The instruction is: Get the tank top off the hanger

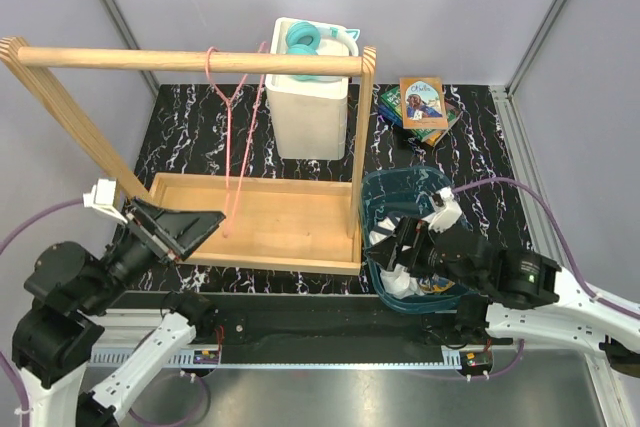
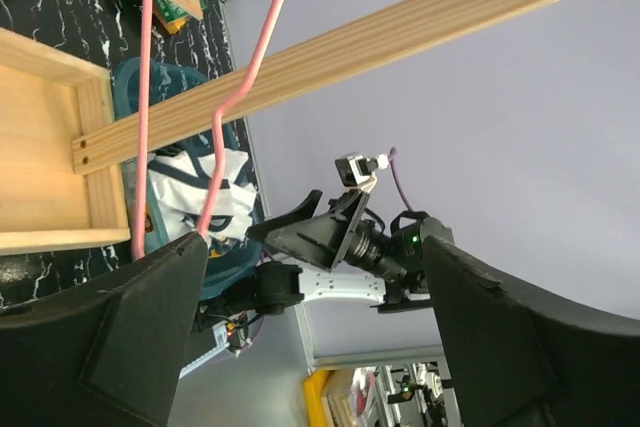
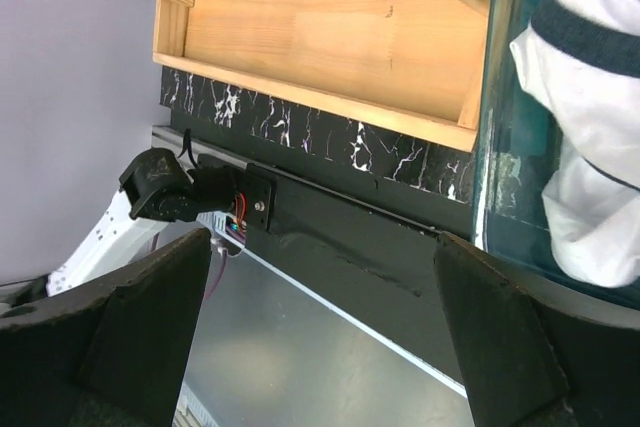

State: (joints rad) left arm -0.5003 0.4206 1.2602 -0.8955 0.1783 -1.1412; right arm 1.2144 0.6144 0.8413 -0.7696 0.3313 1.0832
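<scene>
Tank top (image 3: 585, 147): off the hanger, bunched up in the blue-green bin (image 1: 395, 182) on the right side of the black counter (image 1: 470, 147).
Left fingers (image 2: 120, 347): spread wide apart and holding nothing. They sit high on the left, by the near left corner of the wooden tray (image 1: 280, 222).
Right fingers (image 3: 130, 337): spread wide too, with nothing between them. They hang over the near side of the bin, and the cloth is just beside one of them.
Hanger (image 1: 232, 137): bare pink wire, hooked on the wooden rail (image 1: 190, 60) above the tray. Its low corner is just beside the tip of one left finger. I cannot tell if they touch.
Step now: I think the job is almost done. What is left is to back away.
How to do it well: keep both sets of fingers wide. Pull the left ones toward the near left, away from the wire, so they do not snag it and knock the hanger off the rail. Lift the right ones straight up so no cloth comes along.
What could go wrong: a fold of cloth may catch on a finger and get dragged out of the bin.
How the tank top looks: white and soft, crumpled in a heap, with dark navy bands along its edges. It will flop and fold any way it is moved. I cannot make out the picture on its front.
</scene>
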